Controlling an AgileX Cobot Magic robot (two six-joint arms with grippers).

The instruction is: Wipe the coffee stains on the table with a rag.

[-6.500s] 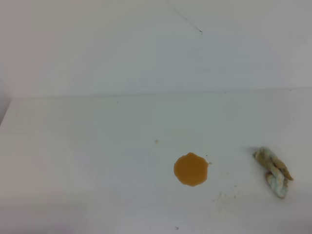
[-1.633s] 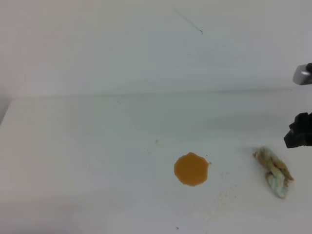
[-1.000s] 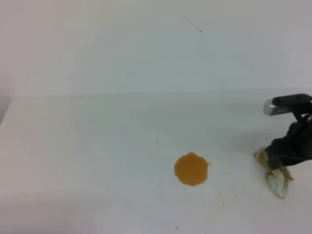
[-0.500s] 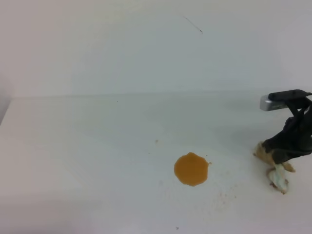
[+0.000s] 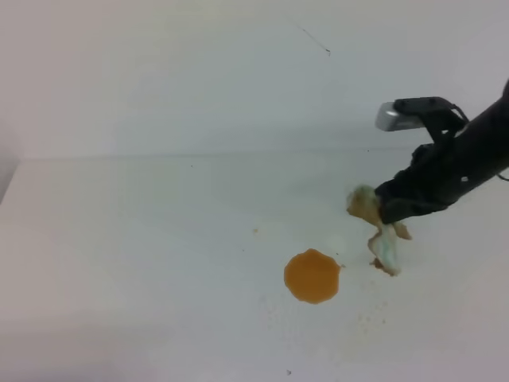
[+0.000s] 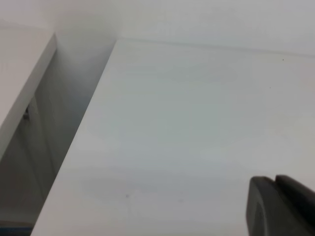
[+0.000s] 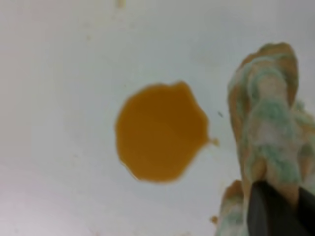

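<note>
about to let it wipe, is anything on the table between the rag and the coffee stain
Nothing visible. The right gripper is shut on the rag, just right of the coffee stain. The white table between them is bare apart from a few tiny brown specks, and the right wrist view shows the same open gap.

Right gripper point(image 5: 387, 208) clamped on rag point(image 5: 380, 232), rag hanging off white table point(image 5: 143, 239), its lower end close to the surface, orange-brown coffee stain point(image 5: 312, 275) just left of and below rag, apart from it, faint specks near stain.
</note>
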